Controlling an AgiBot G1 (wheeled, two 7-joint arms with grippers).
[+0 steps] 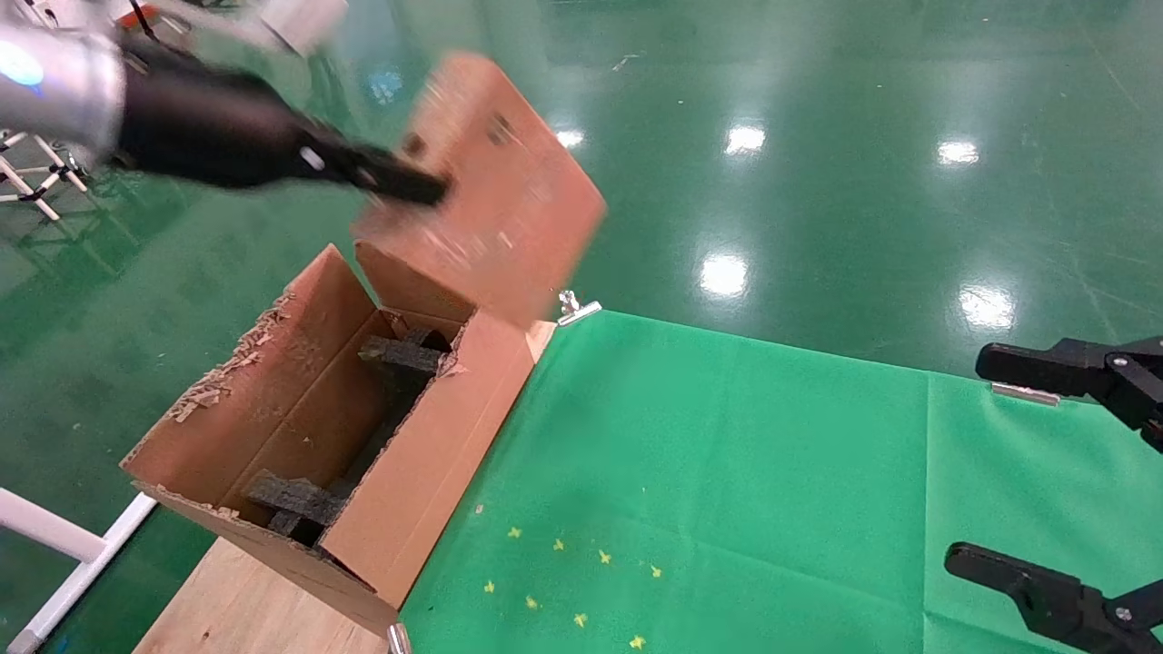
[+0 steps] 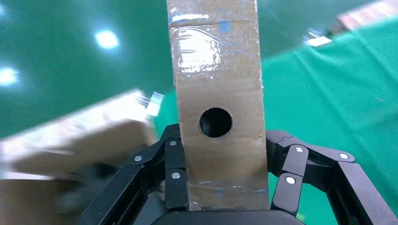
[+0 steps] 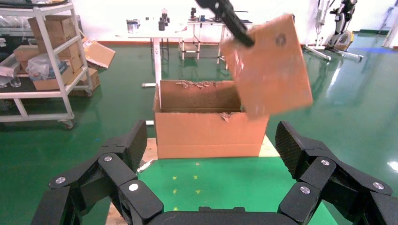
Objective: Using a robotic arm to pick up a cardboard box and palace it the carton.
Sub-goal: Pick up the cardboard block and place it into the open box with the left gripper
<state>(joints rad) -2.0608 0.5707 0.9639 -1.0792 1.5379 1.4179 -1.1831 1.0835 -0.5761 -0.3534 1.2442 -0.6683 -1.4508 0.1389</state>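
Observation:
My left gripper (image 1: pixel 427 186) is shut on the reddish-brown cardboard box (image 1: pixel 495 186) and holds it tilted in the air above the far end of the carton (image 1: pixel 427 463). In the left wrist view the box (image 2: pixel 217 84) with its round hole sits between the black fingers (image 2: pixel 174 164). The carton stands open at the table's left edge, with torn flaps and black foam blocks (image 1: pixel 400 356) inside. The right wrist view shows the box (image 3: pixel 270 65) above the carton (image 3: pixel 209 126). My right gripper (image 1: pixel 1027 463) is open and empty at the right.
A green cloth (image 1: pixel 727 472) covers the table, with small yellow marks (image 1: pixel 581 581) near the front. Bare wood (image 1: pixel 227 599) shows under the carton. A white frame (image 1: pixel 54 545) stands at lower left. Shelves with boxes (image 3: pixel 42 51) stand on the green floor beyond.

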